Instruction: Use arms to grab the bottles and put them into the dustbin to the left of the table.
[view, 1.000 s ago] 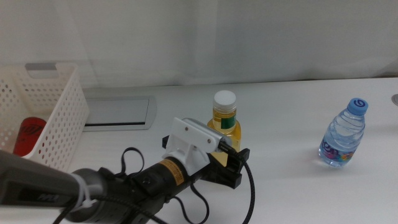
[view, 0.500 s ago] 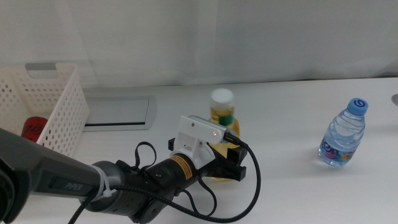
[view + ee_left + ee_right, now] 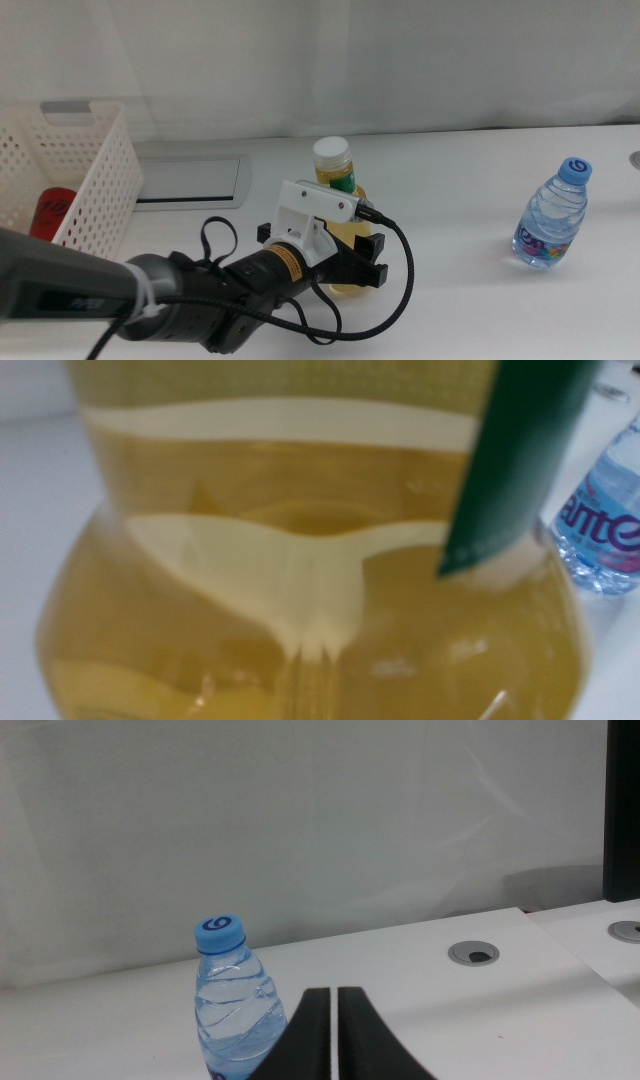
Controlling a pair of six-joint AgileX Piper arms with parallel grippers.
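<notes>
One left pincer (image 3: 352, 262) grips the yellow-liquid bottle (image 3: 340, 215), label unreadable.

yellow bottle (image 3: 344, 210) tilted, mid-table | water bottle (image 3: 550, 214) upright | red can (image 3: 47, 217) seemingly in dustbin (image 3: 95, 180)

open table (image 3: 450, 200) between yellow bottle (image 3: 341, 215), water bottle (image 3: 550, 225)

Pale curtain (image 3: 400, 60) behind (faint folds), even soft light, grommet hole (image 3: 474, 954) far right.
</notes>
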